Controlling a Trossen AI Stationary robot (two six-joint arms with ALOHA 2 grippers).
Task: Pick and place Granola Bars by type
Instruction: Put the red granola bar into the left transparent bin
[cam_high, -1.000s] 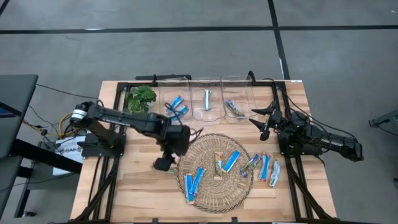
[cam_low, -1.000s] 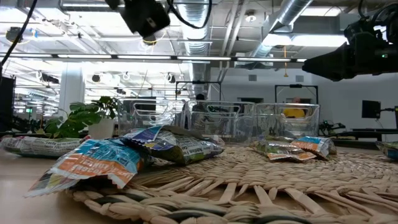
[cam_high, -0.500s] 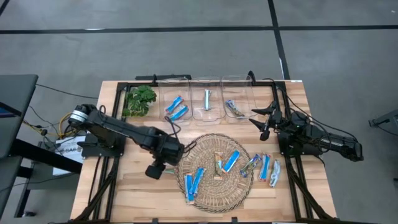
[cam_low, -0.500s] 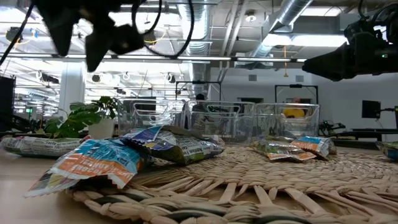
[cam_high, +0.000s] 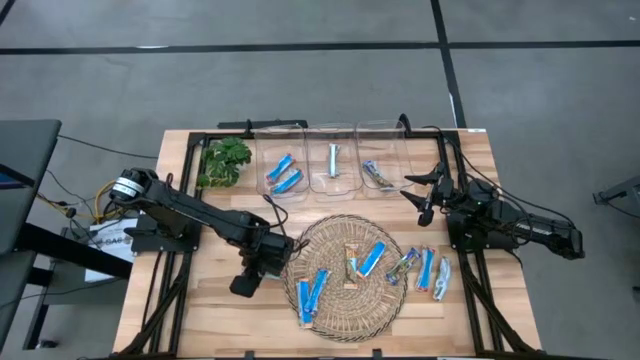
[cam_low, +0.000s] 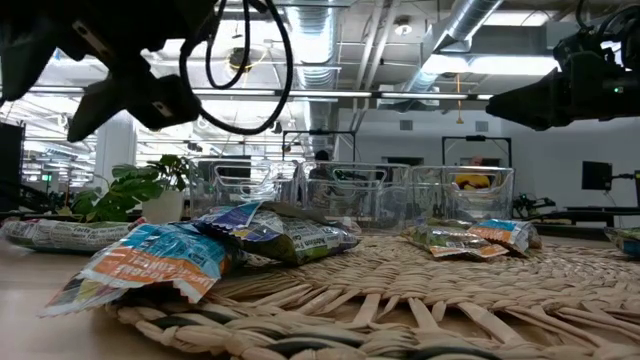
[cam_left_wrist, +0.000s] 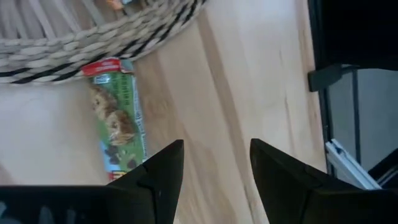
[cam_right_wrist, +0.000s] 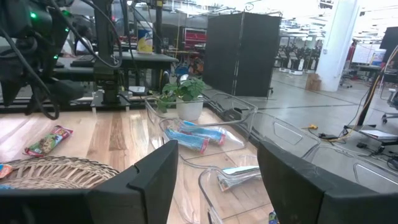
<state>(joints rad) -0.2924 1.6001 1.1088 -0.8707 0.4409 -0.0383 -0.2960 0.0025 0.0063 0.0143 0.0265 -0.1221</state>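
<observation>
A red-and-green granola bar (cam_left_wrist: 115, 118) lies flat on the wood just off the left rim of the round wicker mat (cam_high: 345, 300); the right wrist view shows the same bar (cam_right_wrist: 46, 142). My left gripper (cam_left_wrist: 214, 162) hovers open over the bare wood beside this bar, pointing steeply down, with nothing between its fingers. In the high view the left gripper (cam_high: 245, 285) covers the bar. Several blue and multicoloured bars (cam_high: 372, 258) lie on the mat. My right gripper (cam_high: 425, 200) waits open at the back right.
Three clear bins (cam_high: 333, 185) stand along the far edge: two bright blue bars in the left one (cam_high: 283, 172), a pale silver bar in the middle, a multicoloured bar in the right. More bars (cam_high: 428, 268) lie right of the mat. A potted plant (cam_high: 225, 160) stands at the far left.
My left gripper has come down and moved toward the table's near-left, from above the mat's far-left rim to the wood beside the mat, tipping more steeply downward. Its fingers have stayed open. The bars have not moved.
</observation>
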